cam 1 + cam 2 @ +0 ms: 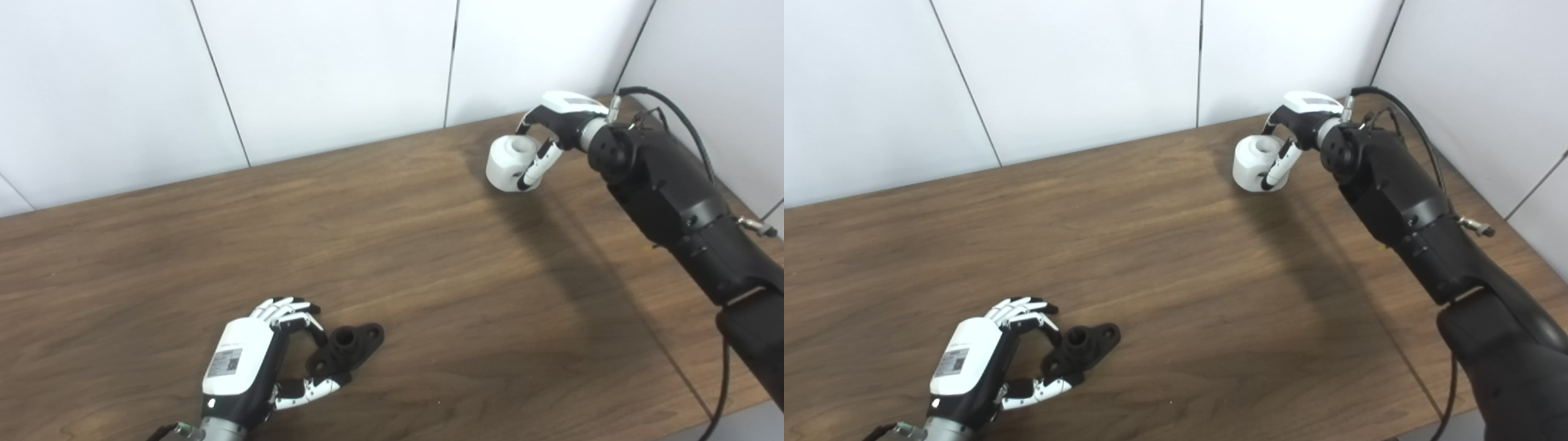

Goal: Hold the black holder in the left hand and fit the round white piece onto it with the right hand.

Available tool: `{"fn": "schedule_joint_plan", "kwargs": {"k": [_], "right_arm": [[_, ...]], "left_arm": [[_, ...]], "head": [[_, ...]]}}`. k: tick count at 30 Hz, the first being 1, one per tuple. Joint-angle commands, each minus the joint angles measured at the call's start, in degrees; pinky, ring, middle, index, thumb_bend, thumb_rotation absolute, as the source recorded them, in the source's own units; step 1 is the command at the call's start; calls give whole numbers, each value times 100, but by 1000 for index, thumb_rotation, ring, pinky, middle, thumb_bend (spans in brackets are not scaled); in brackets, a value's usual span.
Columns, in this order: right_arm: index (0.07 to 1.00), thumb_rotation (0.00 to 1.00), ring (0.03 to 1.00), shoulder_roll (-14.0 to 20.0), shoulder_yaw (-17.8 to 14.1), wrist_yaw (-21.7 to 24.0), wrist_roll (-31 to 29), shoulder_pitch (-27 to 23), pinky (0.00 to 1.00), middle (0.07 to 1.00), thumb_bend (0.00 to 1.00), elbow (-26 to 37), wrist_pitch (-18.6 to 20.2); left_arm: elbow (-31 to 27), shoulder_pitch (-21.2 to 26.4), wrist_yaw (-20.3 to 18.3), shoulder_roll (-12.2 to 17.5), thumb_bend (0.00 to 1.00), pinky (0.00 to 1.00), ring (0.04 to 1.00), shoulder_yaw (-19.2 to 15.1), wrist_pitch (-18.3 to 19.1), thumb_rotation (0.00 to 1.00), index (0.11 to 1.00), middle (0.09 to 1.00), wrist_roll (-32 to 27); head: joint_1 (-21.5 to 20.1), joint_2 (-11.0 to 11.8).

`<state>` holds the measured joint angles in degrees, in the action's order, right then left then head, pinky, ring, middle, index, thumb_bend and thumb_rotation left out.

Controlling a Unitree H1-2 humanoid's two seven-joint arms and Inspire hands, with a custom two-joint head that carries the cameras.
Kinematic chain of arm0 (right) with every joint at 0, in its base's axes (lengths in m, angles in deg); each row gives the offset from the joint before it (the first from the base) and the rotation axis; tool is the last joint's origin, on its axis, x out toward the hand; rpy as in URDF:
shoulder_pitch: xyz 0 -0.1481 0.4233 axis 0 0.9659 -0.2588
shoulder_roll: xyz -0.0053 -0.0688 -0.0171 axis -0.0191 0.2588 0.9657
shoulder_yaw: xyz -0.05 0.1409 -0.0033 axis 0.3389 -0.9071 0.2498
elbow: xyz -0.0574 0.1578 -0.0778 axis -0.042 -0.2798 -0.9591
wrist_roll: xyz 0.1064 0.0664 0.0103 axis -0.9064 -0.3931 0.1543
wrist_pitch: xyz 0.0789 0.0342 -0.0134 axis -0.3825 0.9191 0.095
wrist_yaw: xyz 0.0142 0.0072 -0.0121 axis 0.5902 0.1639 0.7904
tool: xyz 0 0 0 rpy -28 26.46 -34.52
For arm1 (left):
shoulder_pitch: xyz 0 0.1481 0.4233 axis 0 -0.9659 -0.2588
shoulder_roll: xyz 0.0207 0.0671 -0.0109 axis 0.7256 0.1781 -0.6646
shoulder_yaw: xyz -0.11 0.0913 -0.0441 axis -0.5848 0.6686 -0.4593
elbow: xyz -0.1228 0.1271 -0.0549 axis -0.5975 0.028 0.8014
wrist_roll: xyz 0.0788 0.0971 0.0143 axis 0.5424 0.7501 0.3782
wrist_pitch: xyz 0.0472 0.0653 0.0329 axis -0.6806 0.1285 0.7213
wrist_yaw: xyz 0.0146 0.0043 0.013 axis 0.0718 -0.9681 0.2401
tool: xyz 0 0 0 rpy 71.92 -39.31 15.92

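The black holder (346, 347), a flat piece with a raised round socket and lugs at both ends, lies low at the table's front left. My left hand (254, 361) curls around its near end, with the fingers (288, 309) above and the thumb (306, 389) below. Far off at the back right, my right hand (551, 131) is shut on the round white piece (509, 162), a short thick cylinder with a hollow top. It sits just above the table (429, 257), near the back wall. The two parts are well apart.
The brown wooden table meets white wall panels (331, 67) at the back and on the right. A black cable (680, 119) loops over the right forearm, close to the corner. Another cable (719, 392) hangs past the table's right front edge.
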<state>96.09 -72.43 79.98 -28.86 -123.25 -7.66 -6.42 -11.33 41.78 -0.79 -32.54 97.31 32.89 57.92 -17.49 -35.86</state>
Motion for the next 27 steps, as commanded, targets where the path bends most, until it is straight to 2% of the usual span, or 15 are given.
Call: {"fn": "schedule_joint_plan", "kwargs": {"k": [1,6,7,8,10,18,23,27], "right_arm": [[663,221,992,183,-70,-192,42,-272,1000,902,831,76,-130],[615,210,989,223,-128,-237,-24,-263,1000,882,800,89,-170],[543,175,991,235,-125,-242,-24,-267,1000,879,637,86,-185],[518,163,991,244,-124,-239,-26,-274,1000,877,582,78,-192],[498,153,997,261,-118,-224,-20,-288,1000,878,536,62,-192],[492,149,999,299,-143,-252,-32,-254,1000,872,523,114,-207],[488,137,944,275,-260,-617,-130,-158,898,817,523,113,-551],[488,138,931,278,-248,-773,-90,-131,933,801,522,149,-705]], "left_arm": [[171,-98,-275,52,523,868,827,90,167,52,485,760,173],[170,-99,-278,48,523,864,827,87,174,52,485,761,180],[169,-95,-289,47,523,864,827,87,182,52,485,761,181],[173,-94,-286,43,523,865,828,83,181,52,485,762,169],[176,-93,-272,35,523,865,826,80,180,52,485,760,171],[183,-97,-260,37,523,864,825,81,170,52,485,761,179],[179,-94,-268,33,523,867,825,81,191,53,485,761,198],[194,-80,-272,31,523,866,825,86,188,52,485,761,200]], "head": [[-8,-2],[-7,-11],[-13,-14],[-13,-14],[-5,-17],[-2,-21],[-2,-21],[10,-7]]}}
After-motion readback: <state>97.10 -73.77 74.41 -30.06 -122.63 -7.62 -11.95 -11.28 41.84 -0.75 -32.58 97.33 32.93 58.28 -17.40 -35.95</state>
